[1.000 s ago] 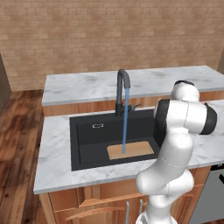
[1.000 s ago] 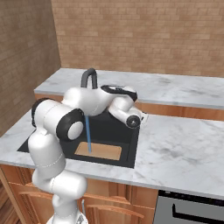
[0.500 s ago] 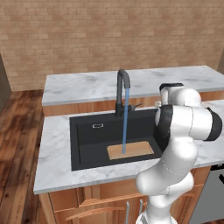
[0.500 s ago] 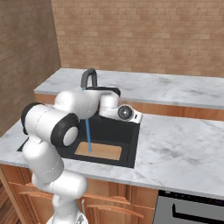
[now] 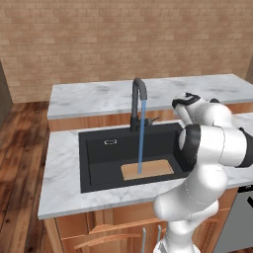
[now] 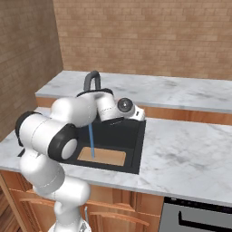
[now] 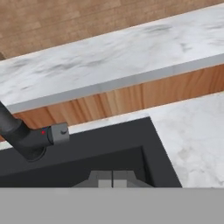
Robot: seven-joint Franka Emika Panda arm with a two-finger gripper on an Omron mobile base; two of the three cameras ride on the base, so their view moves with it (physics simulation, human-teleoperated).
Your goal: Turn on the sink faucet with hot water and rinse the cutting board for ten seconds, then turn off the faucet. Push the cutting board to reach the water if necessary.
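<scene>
The water (image 5: 141, 136) runs in a thin blue stream from the spout of the sink faucet (image 5: 138, 101) and lands on the cutting board (image 5: 147, 169), which lies flat on the floor of the sink (image 5: 99, 163), near the front wall and toward the right half of the basin, its long axis parallel to the front edge of the worktop (image 5: 64, 188). Rinsing is under way, so the step left is judged to be shutting off the water.

That move turns on the small side lever (image 7: 57, 134) at the faucet's base. In the hand view the pincer (image 7: 113, 177) is closed with nothing between its tips, poised over the back right corner of the sink. The lever's free end points toward the pincer, well to the left of it in that view and nearer the back rim. From the right base view the wrist sits just right of the faucet neck, level with the basin's rear edge.

To reach the lever, the 1 arm would need to travel along the back rim toward the faucet base, meeting the lever end-on.
</scene>
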